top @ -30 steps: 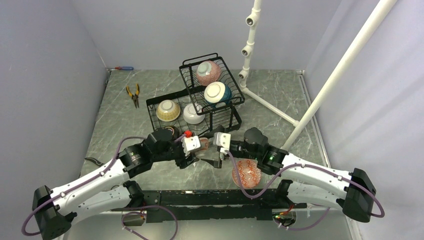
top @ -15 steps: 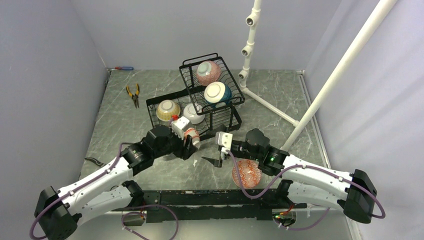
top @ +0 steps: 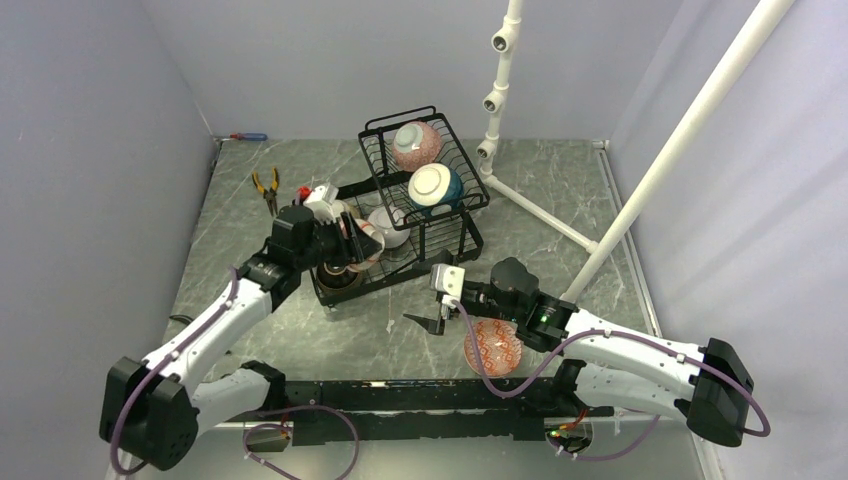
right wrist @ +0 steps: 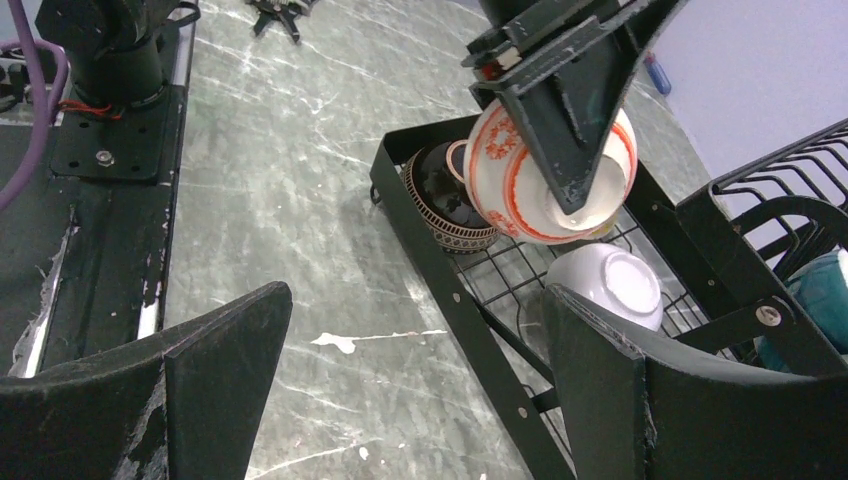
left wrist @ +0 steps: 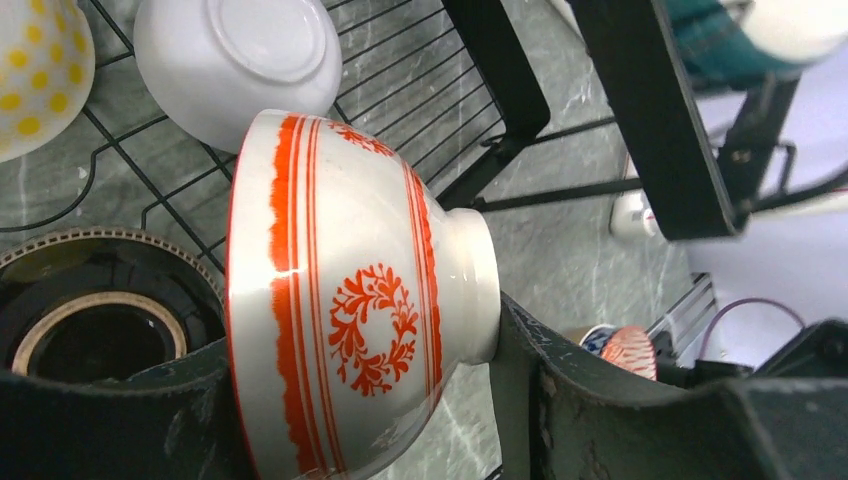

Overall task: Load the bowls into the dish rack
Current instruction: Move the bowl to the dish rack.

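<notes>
The placing step is in hand: the left gripper (top: 345, 243) is clenched on an orange-banded white bowl (left wrist: 350, 300), tipped on its side over the base of the dish rack (top: 410, 270), just above a dark brown bowl (right wrist: 445, 195). Next, I'd judge, it must lower into a free slot without knocking the neighbours, then let go. The right gripper (top: 430, 315) hangs spread wide and empty just in front of the rack. I count seven bowls — two in the rack's raised basket, pink (top: 418, 143) and teal-and-white (top: 433, 186); three in its base, white (top: 388, 225), yellow-spotted (left wrist: 30, 70) and the brown; the held one; and a red-patterned one (top: 492, 345) on the bench (top: 560, 230) in front of the rack — one rack, two grippers.
</notes>
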Controlling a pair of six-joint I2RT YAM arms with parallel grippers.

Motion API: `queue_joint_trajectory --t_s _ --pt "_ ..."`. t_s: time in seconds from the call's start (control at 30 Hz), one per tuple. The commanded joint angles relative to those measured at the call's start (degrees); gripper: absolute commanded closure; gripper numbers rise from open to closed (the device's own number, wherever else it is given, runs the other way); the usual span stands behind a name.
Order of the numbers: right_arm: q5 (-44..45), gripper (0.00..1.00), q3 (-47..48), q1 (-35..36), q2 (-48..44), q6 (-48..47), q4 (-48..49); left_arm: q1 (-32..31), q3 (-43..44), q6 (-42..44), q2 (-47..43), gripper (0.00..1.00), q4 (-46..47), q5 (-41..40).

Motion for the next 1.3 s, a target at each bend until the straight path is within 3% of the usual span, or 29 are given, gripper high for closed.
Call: queue_joint_trajectory --t_s 0.0,0.2,0.83,1.03,1.27 --pt "0.41 0.00 -0.13 0.21 -0.57 0.33 1.99 2.95 3.59 -6.19 4.46 0.97 10.14 7.17" --pt "1.15 0.00 -0.60 0.25 -1.53 -0.04 1.92 6.13 4.84 -9.68 13.24 0.97 15.14 12.36" --pt "1.58 0.00 -0.28 0.18 -1.98 -1.36 -0.26 6.36 7.99 -10.91 32.83 0.97 29.58 19.27" --pt "2.37 0.00 -0.18 0.19 -2.84 -1.56 -1.14 6.36 5.96 -10.27 28.98 0.97 31.32 18.43" --pt "0.63 0.00 0.46 0.27 -2.30 -2.86 -0.92 6.36 -0.01 -2.53 11.40 0.97 26.30 14.30"
